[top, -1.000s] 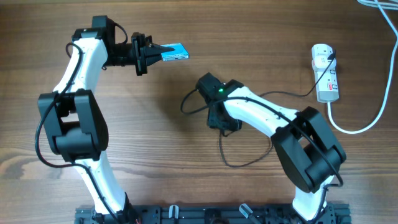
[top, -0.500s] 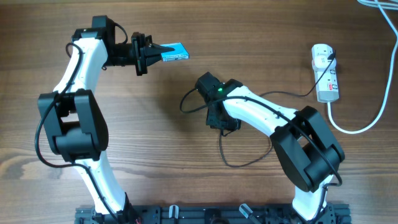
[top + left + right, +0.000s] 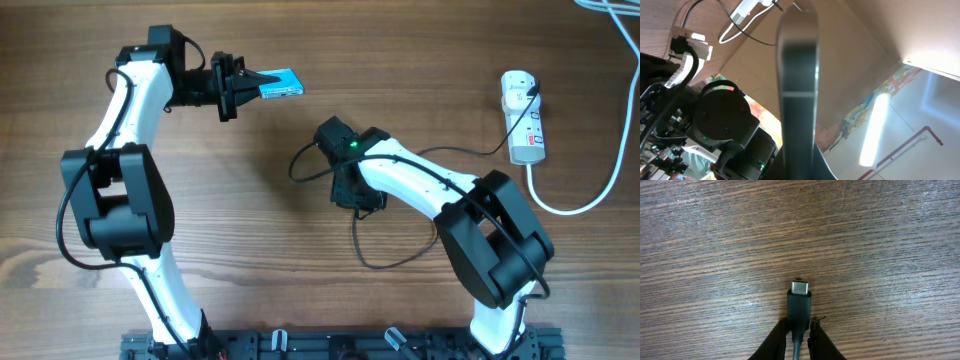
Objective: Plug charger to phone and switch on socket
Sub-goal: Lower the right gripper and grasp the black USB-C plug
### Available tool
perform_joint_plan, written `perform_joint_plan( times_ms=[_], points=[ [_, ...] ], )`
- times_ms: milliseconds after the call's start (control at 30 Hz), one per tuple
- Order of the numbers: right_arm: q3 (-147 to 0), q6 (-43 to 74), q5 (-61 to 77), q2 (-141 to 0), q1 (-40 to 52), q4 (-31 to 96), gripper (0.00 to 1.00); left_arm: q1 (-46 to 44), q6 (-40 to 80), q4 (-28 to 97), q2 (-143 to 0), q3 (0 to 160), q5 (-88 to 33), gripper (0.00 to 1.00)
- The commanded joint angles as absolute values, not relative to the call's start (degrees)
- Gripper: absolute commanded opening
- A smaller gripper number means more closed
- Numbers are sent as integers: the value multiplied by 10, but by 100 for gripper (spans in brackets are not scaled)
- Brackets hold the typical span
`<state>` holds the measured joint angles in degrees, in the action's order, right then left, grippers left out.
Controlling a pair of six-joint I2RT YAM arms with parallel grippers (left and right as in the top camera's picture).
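My left gripper is shut on the phone, which shows a cyan-blue screen and is held above the table at the upper left. In the left wrist view the phone appears edge-on as a dark slab between the fingers. My right gripper is part open around the charger's small black plug tip, metal end pointing away, just above the wood. In the overhead view the right gripper is at the table's middle, with the thin black charger cable looping to the socket at the right.
A thick white cord curves from the socket along the right edge. The charger's black plug sits in the side of a white adapter on the socket. Bare wooden table lies between the two arms.
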<state>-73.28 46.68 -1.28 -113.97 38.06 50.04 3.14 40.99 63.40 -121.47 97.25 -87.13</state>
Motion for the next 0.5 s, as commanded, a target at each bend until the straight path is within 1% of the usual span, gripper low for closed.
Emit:
perform_joint_plan(
  times_ms=[0, 233, 300, 467],
  points=[
    [-726, 473, -13, -1168, 380, 502, 17, 35, 396, 634, -1196, 981, -902, 4],
    [-726, 473, -15, -1168, 380, 505, 15, 35, 396, 634, -1196, 981, -902, 4],
    [-726, 473, -15, -1168, 380, 506, 11, 35, 396, 634, -1196, 981, -902, 4],
    [-726, 474, -15, -1168, 380, 506, 11, 35, 396, 634, -1196, 981, -902, 4]
  ],
)
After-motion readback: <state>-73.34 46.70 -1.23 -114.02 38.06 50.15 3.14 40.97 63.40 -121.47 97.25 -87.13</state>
